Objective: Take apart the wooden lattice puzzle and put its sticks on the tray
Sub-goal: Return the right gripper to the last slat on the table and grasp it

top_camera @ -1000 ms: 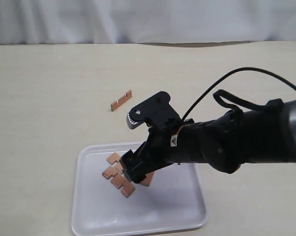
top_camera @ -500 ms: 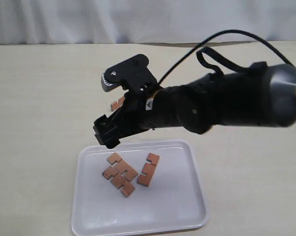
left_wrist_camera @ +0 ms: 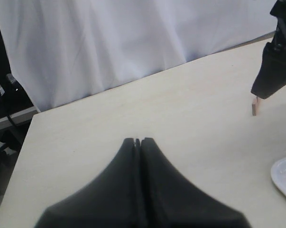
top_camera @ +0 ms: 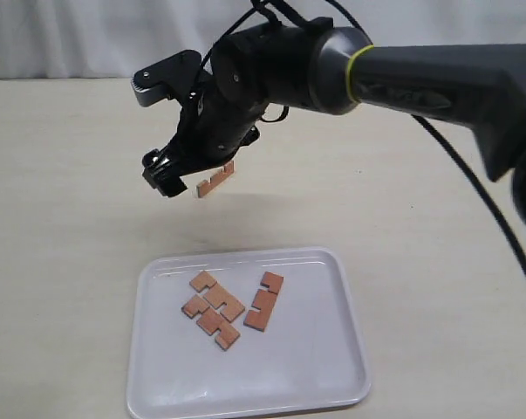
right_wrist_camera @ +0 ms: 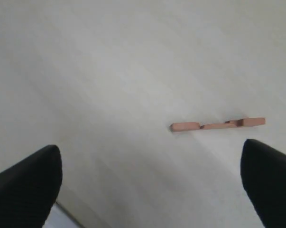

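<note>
Our right gripper (top_camera: 169,175) has swung off the tray (top_camera: 319,362), where three sticks (top_camera: 219,312) lie, and hangs wide open and empty over the last stick (top_camera: 215,178) farther back. It is thin, so we may just push it away, though bare table (top_camera: 71,218) lies all round. Our left gripper (left_wrist_camera: 137,141) is closed on nothing.

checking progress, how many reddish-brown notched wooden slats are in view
4. Three slats lie in the white plastic tray: two close together, one apart to their right. The fourth lies on the table beyond the tray, by the open right gripper. None seems hidden.
</note>
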You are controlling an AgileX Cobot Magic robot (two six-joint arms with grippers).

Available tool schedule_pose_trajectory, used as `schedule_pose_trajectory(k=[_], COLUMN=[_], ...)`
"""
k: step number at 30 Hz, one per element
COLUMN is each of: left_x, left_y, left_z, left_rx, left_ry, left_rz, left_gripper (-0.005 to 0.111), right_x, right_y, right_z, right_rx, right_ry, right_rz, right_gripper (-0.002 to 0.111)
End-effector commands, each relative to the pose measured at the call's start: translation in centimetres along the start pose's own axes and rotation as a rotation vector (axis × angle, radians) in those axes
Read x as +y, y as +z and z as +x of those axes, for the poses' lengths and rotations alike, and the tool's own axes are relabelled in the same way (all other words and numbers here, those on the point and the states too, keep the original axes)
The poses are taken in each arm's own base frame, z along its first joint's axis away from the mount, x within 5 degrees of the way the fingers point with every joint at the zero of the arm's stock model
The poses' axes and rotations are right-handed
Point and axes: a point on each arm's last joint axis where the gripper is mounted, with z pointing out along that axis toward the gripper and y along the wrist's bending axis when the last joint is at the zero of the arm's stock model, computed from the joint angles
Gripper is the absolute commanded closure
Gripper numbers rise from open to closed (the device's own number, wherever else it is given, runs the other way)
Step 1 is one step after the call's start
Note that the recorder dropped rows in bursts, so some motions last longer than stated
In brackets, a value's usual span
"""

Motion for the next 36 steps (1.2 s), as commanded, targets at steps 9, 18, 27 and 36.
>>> schedule_pose_trajectory(k=[9,18,27,36], left_x=[0.1,0.1,0.1,0.1], left_y=[0.0,0.0,0.0,0.0], left_z=[0.0,0.0,0.0,0.0], left_rx=[-0.008,-0.008,-0.008,-0.008], left_ry=[0.001,0.001,0.001,0.001], left_rz=[-0.012,-0.012,-0.012,-0.012], left_gripper=[0.107,0.107,0.107,0.107], right_x=[-4.4,-5.2,-5.0,-5.1], right_y=[6.0,7.0,7.5,9.4], right_z=[-0.9,-1.3,-1.3,-0.9], right_rx=[0.158,0.12,0.094,0.058], right_ry=[0.078,0.03,0.036,0.021], right_rz=[0.005,0.075,0.053,0.057], right_gripper=[0.013,0.013,0.013,0.013])
